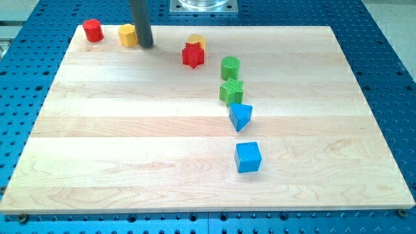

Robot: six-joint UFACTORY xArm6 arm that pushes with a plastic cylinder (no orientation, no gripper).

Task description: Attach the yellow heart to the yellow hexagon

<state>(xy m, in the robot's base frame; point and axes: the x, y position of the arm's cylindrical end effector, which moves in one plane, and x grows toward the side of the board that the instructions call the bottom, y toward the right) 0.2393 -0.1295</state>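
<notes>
My tip point(145, 46) rests on the board near the view's top left, touching the right side of a yellow block point(127, 35), which looks like the hexagon. A second yellow block point(197, 41), likely the heart, lies further to the view's right, partly hidden behind a red star point(192, 56) that touches its lower side. The two yellow blocks are well apart, with my tip between them and close to the left one.
A red cylinder point(93, 30) stands at the top left corner of the wooden board point(130, 143). A green cylinder point(230, 67), a green star point(231, 91), a blue triangle point(240, 116) and a blue cube point(247, 157) run down the middle right.
</notes>
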